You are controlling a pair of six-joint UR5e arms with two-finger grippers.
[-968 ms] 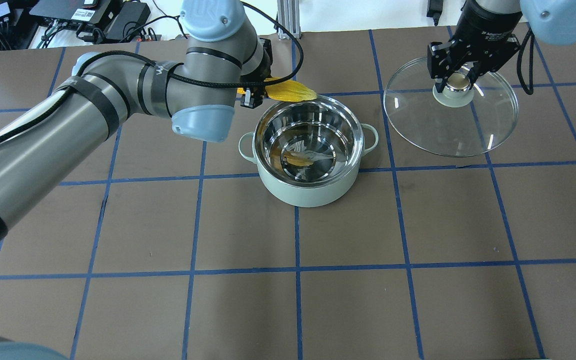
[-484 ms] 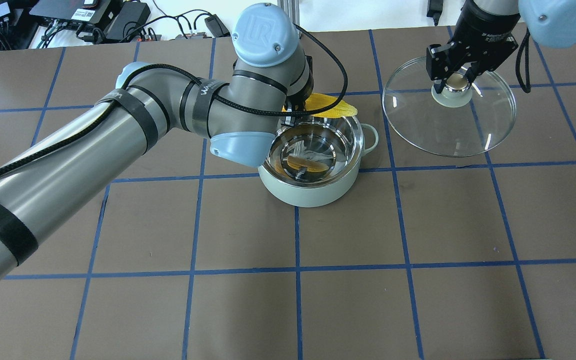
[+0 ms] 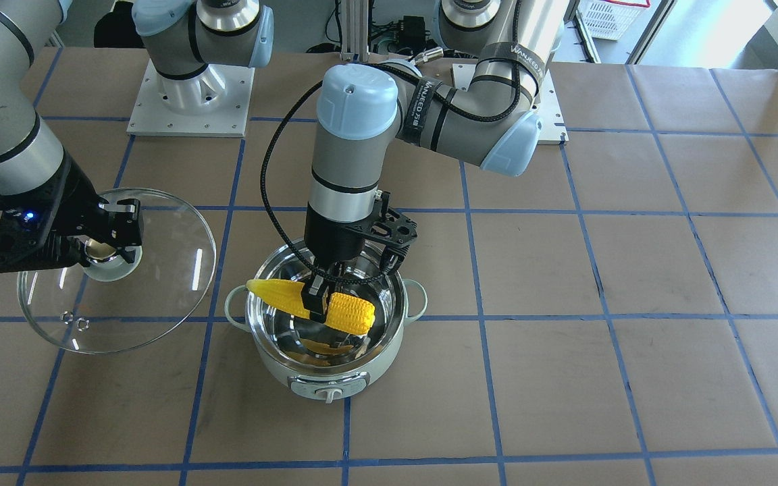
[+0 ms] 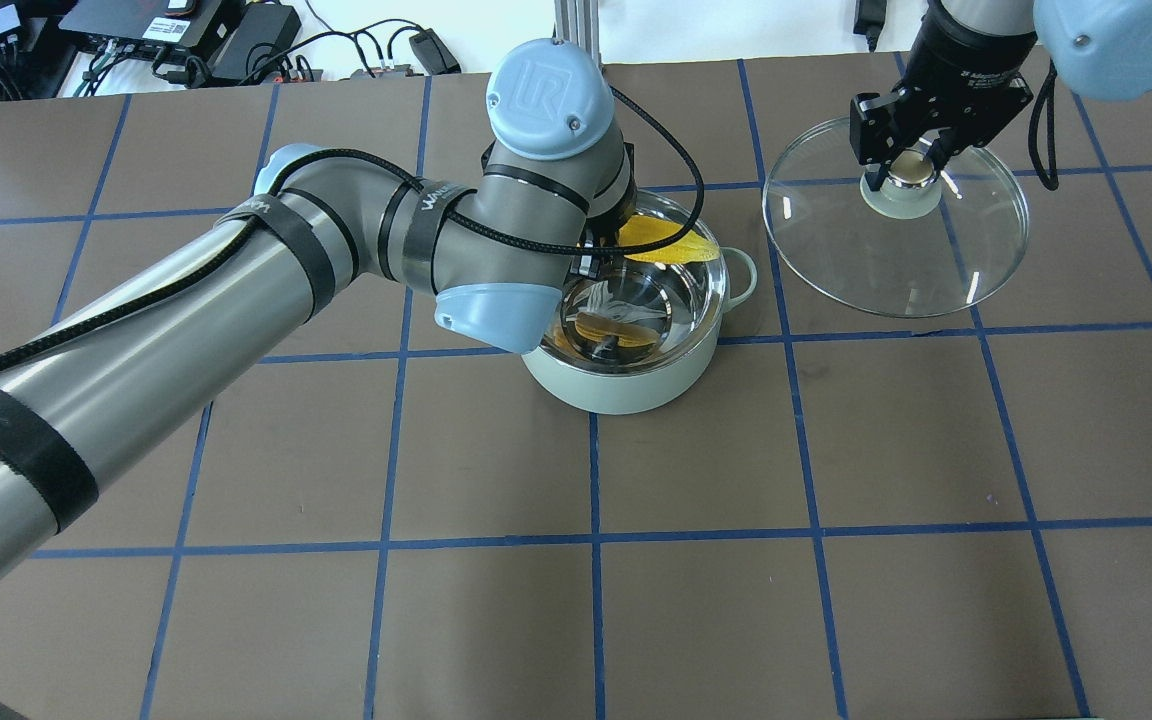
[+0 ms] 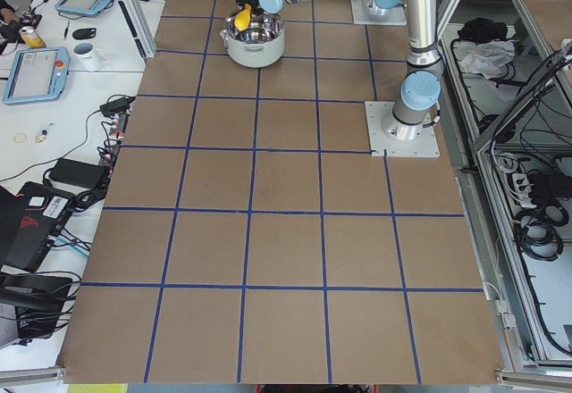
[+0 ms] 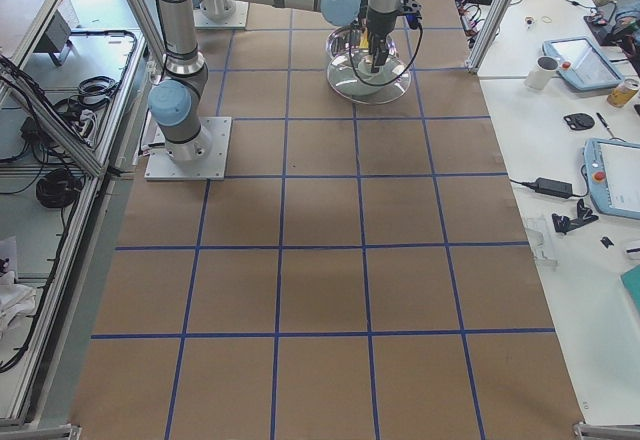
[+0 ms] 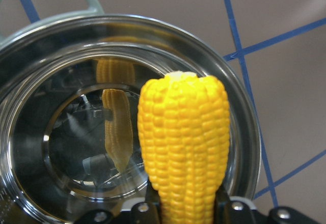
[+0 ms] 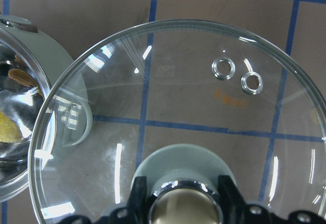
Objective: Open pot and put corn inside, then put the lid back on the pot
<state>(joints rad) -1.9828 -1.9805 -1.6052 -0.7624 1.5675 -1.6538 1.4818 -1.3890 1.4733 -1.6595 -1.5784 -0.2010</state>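
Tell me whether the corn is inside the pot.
Not inside: the left gripper holds the corn over the open pot, tip overhanging the rim.

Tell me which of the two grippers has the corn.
The left gripper: it is shut on the corn over the open pot. The right gripper is instead shut on the knob of the lid, off to the pot's side.

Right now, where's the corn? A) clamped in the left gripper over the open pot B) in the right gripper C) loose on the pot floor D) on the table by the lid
A: the left gripper is shut on the corn above the open pot; the right gripper holds the lid.
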